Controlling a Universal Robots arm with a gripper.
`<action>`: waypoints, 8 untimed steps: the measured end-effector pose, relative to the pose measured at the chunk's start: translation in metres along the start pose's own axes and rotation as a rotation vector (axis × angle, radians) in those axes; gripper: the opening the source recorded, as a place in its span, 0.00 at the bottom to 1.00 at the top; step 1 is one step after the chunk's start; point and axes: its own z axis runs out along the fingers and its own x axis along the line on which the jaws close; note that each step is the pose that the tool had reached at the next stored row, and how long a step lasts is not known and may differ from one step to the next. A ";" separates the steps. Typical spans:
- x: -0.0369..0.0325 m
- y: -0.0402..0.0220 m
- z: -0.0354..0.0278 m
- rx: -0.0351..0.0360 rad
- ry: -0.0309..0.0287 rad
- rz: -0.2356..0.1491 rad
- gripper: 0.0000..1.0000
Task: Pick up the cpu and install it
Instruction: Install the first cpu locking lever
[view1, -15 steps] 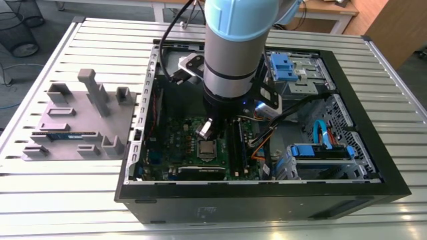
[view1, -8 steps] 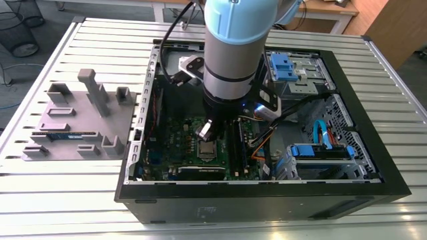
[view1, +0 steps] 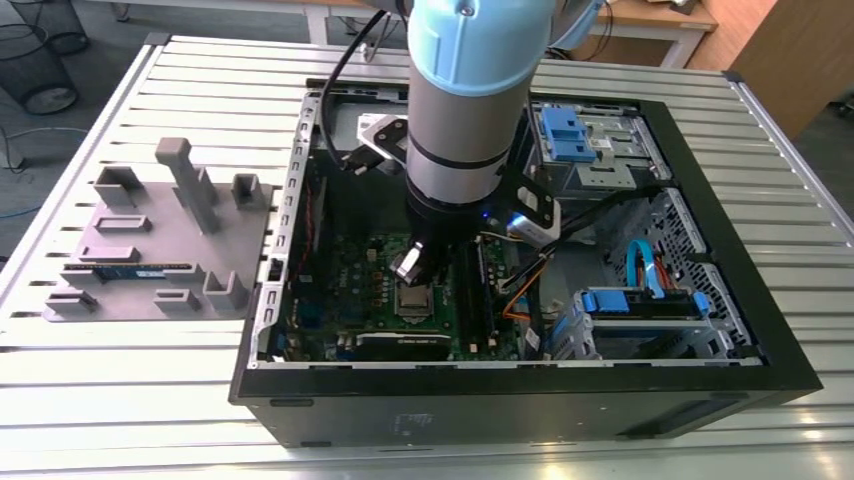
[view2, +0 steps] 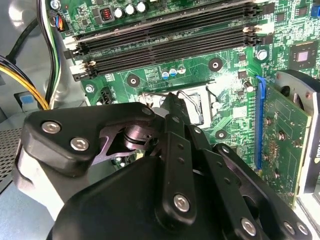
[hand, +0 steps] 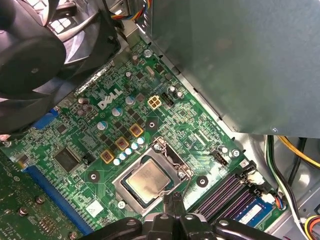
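My jaws are pinched together on nothing, tips poised just above the edge of the socket, not touching the cpu. The cpu lies flat in that socket on the motherboard (silver top up, metal frame around it). In the second wrist view my jaws cover the socket, with the memory slots beyond. In the exterior view my arm reaches down into the open case, which rests on the slatted worktop beside a grey tray.
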 end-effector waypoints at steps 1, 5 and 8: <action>0.0000 0.0000 0.0000 0.0001 0.0001 0.000 0.11; 0.0000 -0.0001 0.0016 -0.0001 -0.0003 0.001 0.11; -0.0001 -0.0005 0.0042 0.0003 0.0001 0.003 0.11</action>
